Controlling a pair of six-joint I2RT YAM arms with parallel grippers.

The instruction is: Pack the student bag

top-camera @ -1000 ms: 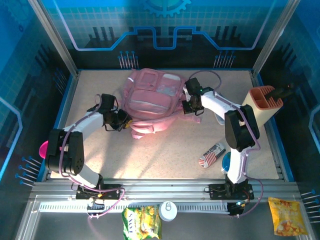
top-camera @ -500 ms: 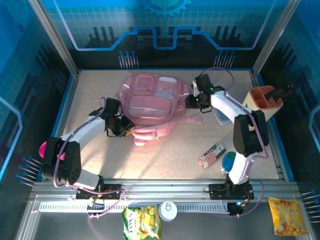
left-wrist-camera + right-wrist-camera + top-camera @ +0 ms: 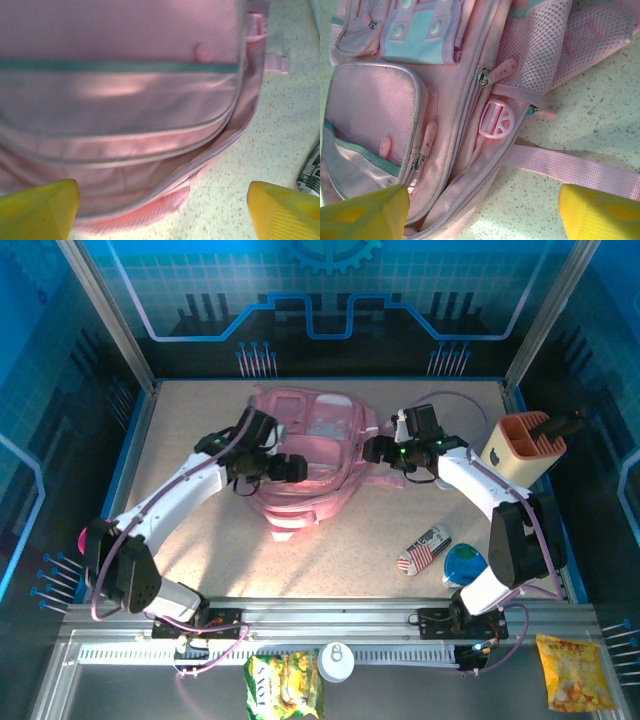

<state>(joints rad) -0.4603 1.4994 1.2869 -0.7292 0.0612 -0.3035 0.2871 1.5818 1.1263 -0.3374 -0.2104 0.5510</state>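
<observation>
Pink soft fabric backpack, the student bag (image 3: 305, 455), lies flat mid-way across the speckled beige counter (image 3: 350, 560), front pockets up, between my two arms. Its long axis runs roughly far-to-near, slightly skewed.

My left end effector (image 3: 292, 468) hovers over the bag's left-near part and points right across it. It is released: the yellow fingertips (image 3: 37, 205) sit wide apart with nothing between them, and the pale front pocket is dead ahead.

My right end effector (image 3: 372, 448) sits just beside the bag's right edge, pointing left into it. It is also released and empty. Its wrist view puts the round pink strap buckle (image 3: 496, 117) and two zip pulls straight in front, with a pink webbing strap (image 3: 570, 167) lying on the counter.

My call: the right arm is nearer the main zip, and the left is better placed to pin the body.

Text: the pull tab has lettering, unreadable. The stars-and-stripes tube (image 3: 424, 549) near the right arm has no legible words. The beige-and-orange pen holder (image 3: 525, 445) stands well right of the bag.
</observation>
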